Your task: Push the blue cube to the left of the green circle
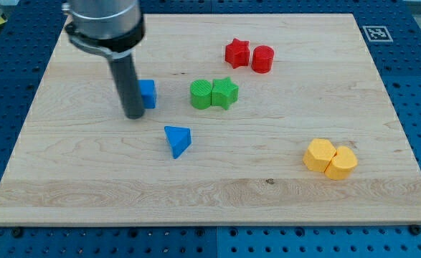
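Observation:
The blue cube (pixel 148 93) sits on the wooden board, left of centre, partly hidden by my rod. The green circle (pixel 201 94) lies to its right, with a gap of bare board between them. A green star (pixel 224 92) touches the circle's right side. My tip (pixel 134 115) rests on the board right against the cube's left side, slightly toward the view's bottom.
A blue triangle (pixel 177 140) lies below the cube and the circle. A red star (pixel 237 53) and a red cylinder (pixel 262 59) sit near the view's top. Two yellow blocks (pixel 330 158) touch at the lower right. The board's edge (pixel 9 165) runs down the left.

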Available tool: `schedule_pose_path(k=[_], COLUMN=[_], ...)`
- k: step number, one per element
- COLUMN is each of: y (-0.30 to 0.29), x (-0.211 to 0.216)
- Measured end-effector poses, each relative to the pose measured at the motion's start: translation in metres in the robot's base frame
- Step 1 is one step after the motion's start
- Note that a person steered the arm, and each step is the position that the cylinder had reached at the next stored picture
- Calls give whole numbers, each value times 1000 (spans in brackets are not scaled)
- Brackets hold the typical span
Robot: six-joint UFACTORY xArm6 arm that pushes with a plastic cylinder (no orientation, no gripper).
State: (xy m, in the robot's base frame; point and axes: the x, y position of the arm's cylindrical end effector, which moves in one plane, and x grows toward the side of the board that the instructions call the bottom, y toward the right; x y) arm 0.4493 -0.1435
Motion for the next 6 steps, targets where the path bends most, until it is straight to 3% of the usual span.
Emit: schedule_pose_path(k=[1, 3, 4, 6], y=[-29, -9, 16, -3], x=[-17, -48, -48, -36])
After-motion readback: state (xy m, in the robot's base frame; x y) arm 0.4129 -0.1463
